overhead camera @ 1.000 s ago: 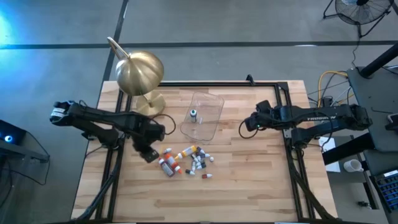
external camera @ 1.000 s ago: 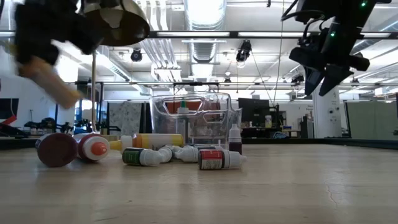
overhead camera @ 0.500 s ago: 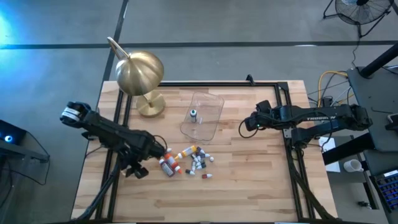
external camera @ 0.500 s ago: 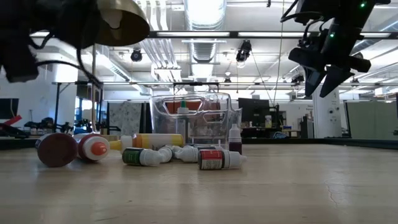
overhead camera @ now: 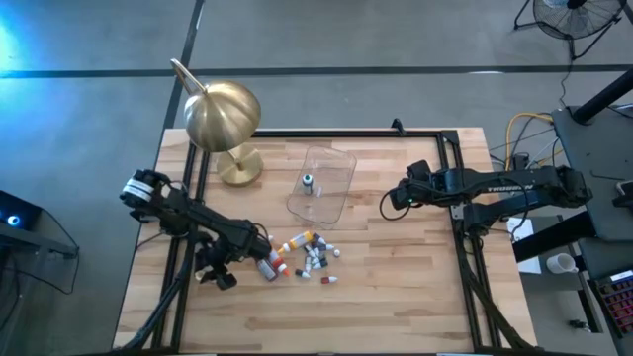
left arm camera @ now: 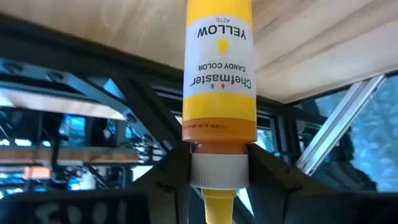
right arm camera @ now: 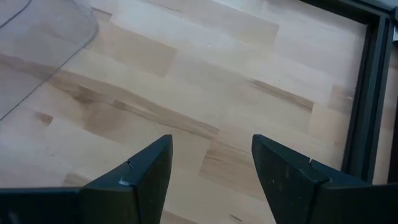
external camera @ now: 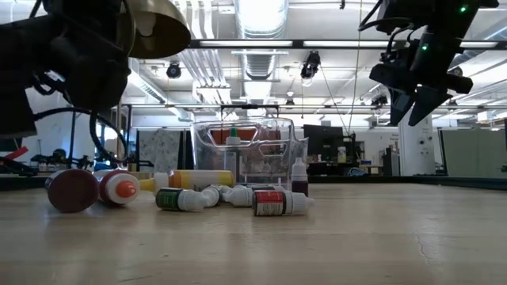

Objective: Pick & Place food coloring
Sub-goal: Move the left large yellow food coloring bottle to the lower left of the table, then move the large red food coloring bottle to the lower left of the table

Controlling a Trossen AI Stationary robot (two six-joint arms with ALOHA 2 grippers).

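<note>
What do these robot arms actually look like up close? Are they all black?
Mostly, yes. Both arms are dark, jointed and slim, with black cables looping beside them. The left arm has a pale, whitish band at its outer end; the right arm carries faint lettering along its side. The right gripper ends in two flat, dark, wedge-shaped fingers, and the left gripper has the same dark fingers.

A yellow food coloring bottle (left arm camera: 217, 93) is held by its white cap; other small bottles (overhead camera: 309, 254) lie scattered mid-table.

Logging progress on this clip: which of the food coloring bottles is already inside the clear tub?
Only the small green-capped bottle, standing upright in the clear tub. The others lie in a loose cluster on the table outside it.
</note>
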